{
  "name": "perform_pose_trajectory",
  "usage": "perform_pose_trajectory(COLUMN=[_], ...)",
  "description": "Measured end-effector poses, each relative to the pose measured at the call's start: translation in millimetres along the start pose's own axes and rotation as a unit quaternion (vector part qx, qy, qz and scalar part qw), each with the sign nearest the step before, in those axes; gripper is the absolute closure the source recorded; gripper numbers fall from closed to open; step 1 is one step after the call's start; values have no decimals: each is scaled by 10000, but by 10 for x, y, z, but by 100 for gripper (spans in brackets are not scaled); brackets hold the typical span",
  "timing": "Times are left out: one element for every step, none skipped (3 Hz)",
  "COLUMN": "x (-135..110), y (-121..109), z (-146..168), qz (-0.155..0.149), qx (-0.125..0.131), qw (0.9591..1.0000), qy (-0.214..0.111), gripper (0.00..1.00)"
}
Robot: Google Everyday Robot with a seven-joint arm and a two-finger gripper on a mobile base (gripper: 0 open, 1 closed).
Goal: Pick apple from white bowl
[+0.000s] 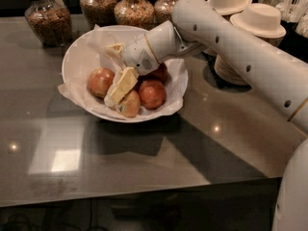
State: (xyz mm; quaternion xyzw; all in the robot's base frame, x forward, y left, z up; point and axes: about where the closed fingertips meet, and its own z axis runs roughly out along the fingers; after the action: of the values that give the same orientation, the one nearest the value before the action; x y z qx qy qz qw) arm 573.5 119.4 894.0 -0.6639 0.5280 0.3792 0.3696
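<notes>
Now the gripper [114,72] sits spread among apples [151,94] in the white bowl [64,64].

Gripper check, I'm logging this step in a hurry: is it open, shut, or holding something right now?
Gripper: open, holding nothing, lowered into the white bowl among the apples.

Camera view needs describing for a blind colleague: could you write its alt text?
A white robot arm reaches into the white bowl, its claw open among reddish apples lying on crumpled paper. Glass jars and stacked beige bowls stand behind on the grey table.
</notes>
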Motion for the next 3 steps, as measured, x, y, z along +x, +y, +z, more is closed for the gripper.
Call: perform_pose_trajectory(x=[76, 53, 52], y=[-8, -8, -8], z=[38, 27, 27], qz=[140, 140, 140], qx=[-43, -43, -44], qw=[9999, 9999, 9999], qy=[49, 49, 49], gripper=[0, 19, 42])
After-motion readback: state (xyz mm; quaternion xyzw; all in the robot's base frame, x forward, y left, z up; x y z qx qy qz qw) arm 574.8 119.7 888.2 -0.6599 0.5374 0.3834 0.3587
